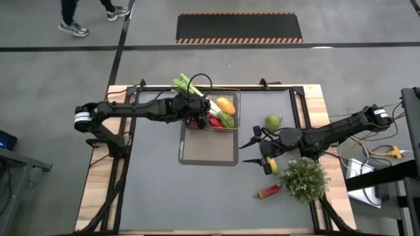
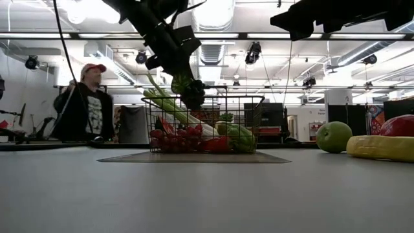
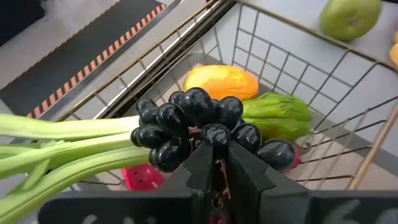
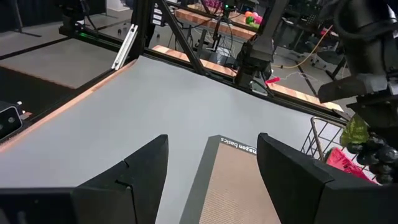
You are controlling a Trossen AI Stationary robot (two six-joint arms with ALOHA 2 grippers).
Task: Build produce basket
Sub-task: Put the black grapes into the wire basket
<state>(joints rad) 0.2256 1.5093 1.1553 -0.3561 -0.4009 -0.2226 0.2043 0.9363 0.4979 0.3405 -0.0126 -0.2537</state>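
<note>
Now left gripper (image 3: 216, 163) holds grapes (image 3: 199, 127) above basket (image 3: 292, 68).

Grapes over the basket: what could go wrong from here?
1. The left gripper pinches the grapes only by the stem; they might slip or swing.
2. Dropped onto the leek, they may roll toward the basket rim.
3. The open right gripper hovers nearby; the arms could crowd each other.

Overhead, table-level and both wrist cameras all share the basket (image 1: 211, 117).
</note>
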